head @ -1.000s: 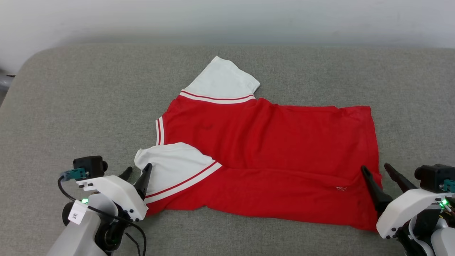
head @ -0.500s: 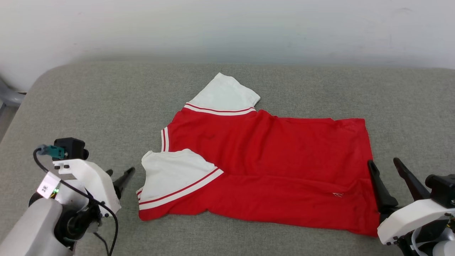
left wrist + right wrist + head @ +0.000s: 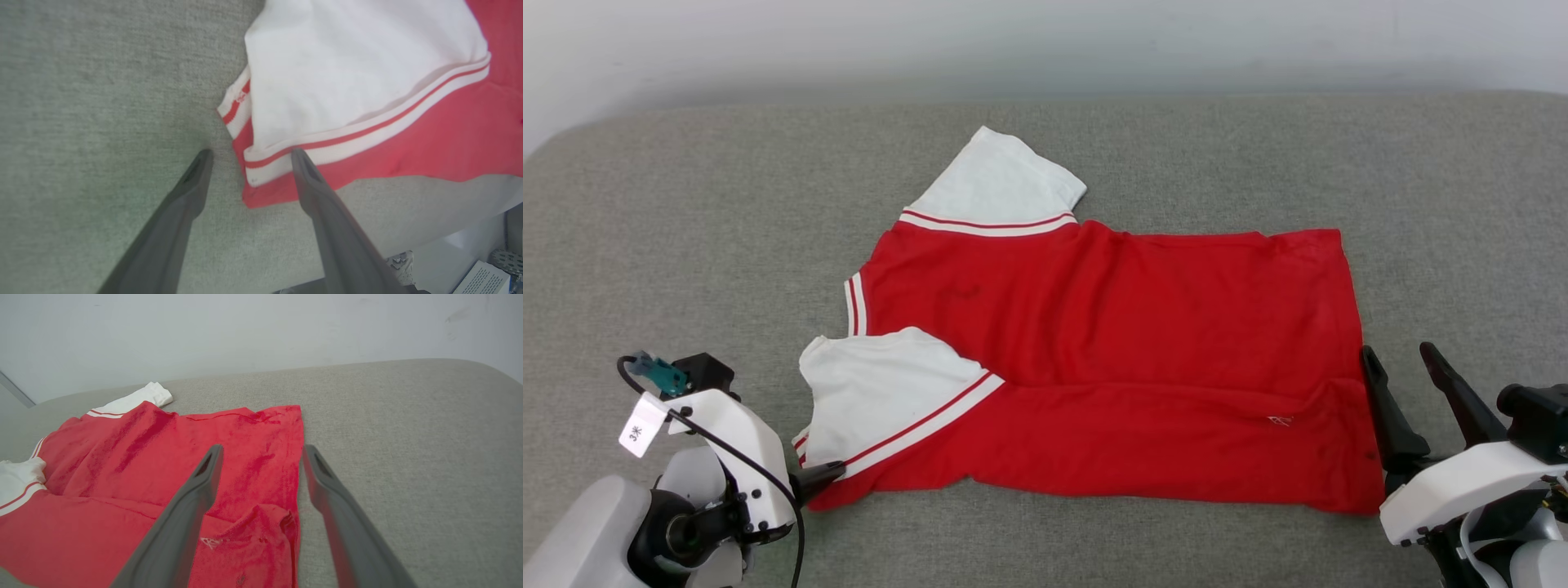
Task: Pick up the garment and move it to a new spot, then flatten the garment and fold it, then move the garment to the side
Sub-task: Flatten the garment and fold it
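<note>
Left gripper (image 3: pixel 250 152) has released the garment (image 3: pixel 1111 327); jaws spread.

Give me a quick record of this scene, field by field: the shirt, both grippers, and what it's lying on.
garment: red shirt, spread on the cushion, near long edge folded over
sleeves: white; far sleeve flat, near sleeve lying on the red body
left gripper: open, empty, straddling the near-sleeve corner
right gripper: open, empty, raised beside the hem edge
surface: grey fabric cushion
</note>
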